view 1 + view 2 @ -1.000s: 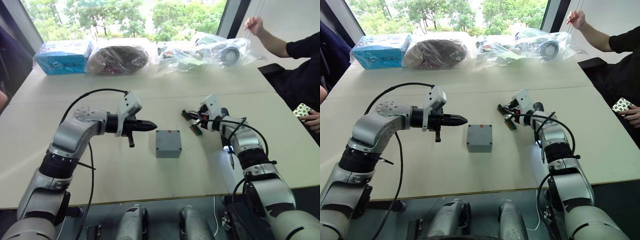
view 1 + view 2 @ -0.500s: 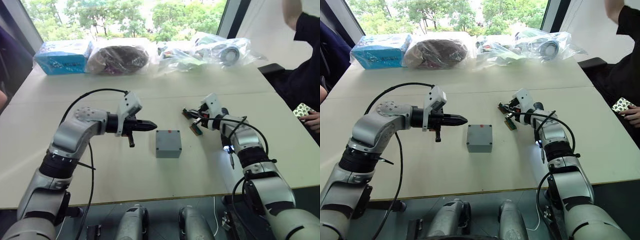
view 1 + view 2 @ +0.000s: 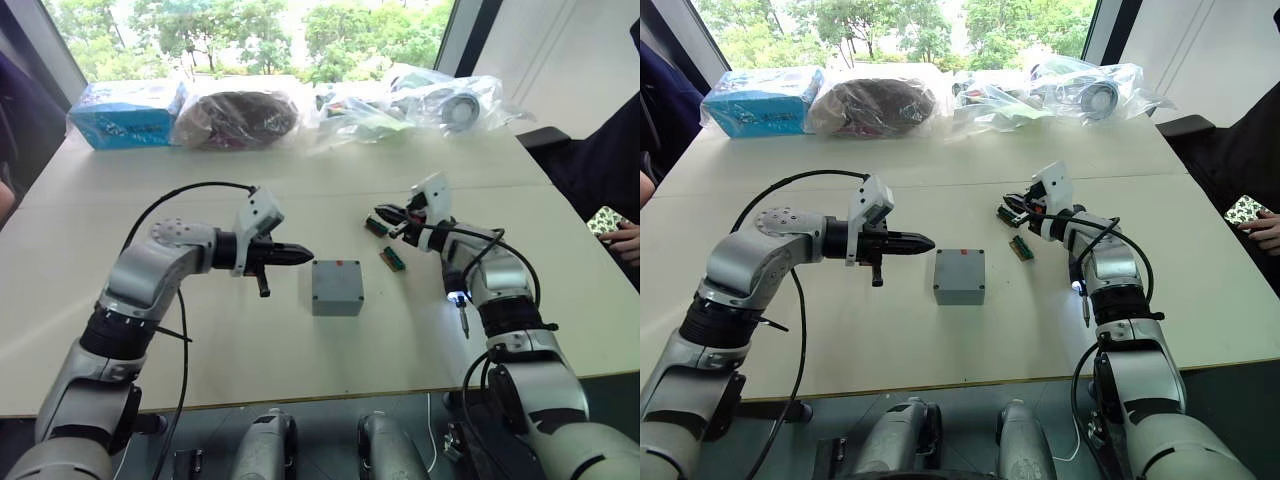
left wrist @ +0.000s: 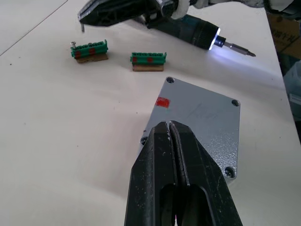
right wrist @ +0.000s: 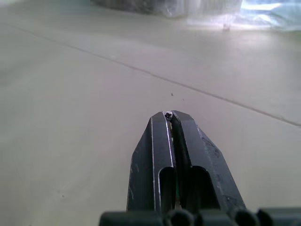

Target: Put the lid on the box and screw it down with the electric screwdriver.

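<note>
- Box (image 3: 336,287) sits near the middle of the pale table (image 3: 300,360), its lid (image 4: 200,123) already seated flat on top, a small red mark at one edge and screw holes at the corners.
- Electric screwdriver (image 4: 197,33) lies on the table under the right forearm, well to the right of the box, with its light glowing at the collar and the thin bit (image 3: 463,322) pointing toward the robot.
- Two green connector pieces (image 4: 89,50) rest on the table between the box and the right gripper, just beside each other.
- Left gripper (image 4: 169,126) hovers just left of the box, tips aimed at it, fingers clenched together with nothing between them.
- Right gripper (image 5: 169,115) is raised above the table near the farther connector piece, its fingers pressed shut on a tiny screw (image 5: 168,114) at the very tips.
- Far edge of the table holds a blue carton (image 3: 128,112) and several clear plastic bags (image 3: 440,98) of parts.
- A person's hand holding a phone (image 3: 608,220) shows at the right edge.
</note>
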{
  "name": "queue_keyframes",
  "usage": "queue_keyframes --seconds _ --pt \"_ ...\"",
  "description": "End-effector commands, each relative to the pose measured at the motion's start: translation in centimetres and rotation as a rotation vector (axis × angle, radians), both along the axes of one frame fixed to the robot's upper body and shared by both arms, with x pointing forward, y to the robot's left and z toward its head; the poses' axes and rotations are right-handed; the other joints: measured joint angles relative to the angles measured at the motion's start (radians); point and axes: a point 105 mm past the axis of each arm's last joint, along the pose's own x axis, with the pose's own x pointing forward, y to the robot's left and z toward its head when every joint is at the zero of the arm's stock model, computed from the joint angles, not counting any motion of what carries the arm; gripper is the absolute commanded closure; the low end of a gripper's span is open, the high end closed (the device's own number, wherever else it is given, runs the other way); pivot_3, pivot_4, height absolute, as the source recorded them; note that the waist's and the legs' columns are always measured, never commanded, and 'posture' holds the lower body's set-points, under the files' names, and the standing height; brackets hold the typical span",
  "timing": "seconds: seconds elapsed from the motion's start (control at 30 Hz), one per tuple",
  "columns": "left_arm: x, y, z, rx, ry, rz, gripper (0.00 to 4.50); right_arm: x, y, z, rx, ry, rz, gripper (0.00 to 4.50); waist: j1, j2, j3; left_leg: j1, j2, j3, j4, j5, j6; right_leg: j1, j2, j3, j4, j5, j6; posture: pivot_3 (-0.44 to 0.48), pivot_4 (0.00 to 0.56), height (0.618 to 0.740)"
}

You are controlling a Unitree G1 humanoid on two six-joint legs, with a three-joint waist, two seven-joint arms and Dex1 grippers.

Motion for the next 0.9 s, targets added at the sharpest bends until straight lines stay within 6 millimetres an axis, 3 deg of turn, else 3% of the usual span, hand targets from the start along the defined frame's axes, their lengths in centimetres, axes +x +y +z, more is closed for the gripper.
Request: queue_keyframes --seconds 0.03,0.2,0.33,0.9 --pt "-0.2 0.3 1.0 -0.023 -0.022 -0.013 4.50 -2.2 1.0 3.3 0.056 -0.092 0.053 4.43 0.000 0.000 0.000 0.000 0.000 0.000 0.000 0.000 0.000 0.000 0.000 0.000 0.000 0.000 0.000 0.000 0.150 0.740" --pt "-0.4 0.8 1.1 -0.016 -0.010 -0.013 4.50 -7.4 2.7 3.2 0.068 -0.074 0.131 4.43 0.002 0.000 0.000 0.000 0.000 -0.001 0.000 0.000 0.000 0.000 0.000 0.000 0.001 0.000 0.000 0.000 0.150 0.740" --pt "-0.9 1.1 0.7 -0.004 0.007 -0.015 4.50 -9.7 3.8 1.8 0.070 -0.023 0.144 4.43 0.000 0.000 0.000 0.000 0.000 0.000 0.000 0.000 0.000 0.000 -0.001 0.000 0.001 0.000 0.000 0.000 0.150 0.740" --pt "-0.6 0.6 0.7 -0.007 -0.003 -0.018 4.50 -10.3 4.1 -0.3 0.057 0.058 0.116 4.43 0.002 0.000 0.000 0.000 0.000 0.000 0.000 0.000 0.000 0.000 0.000 0.000 0.001 0.000 0.000 0.000 0.150 0.740"
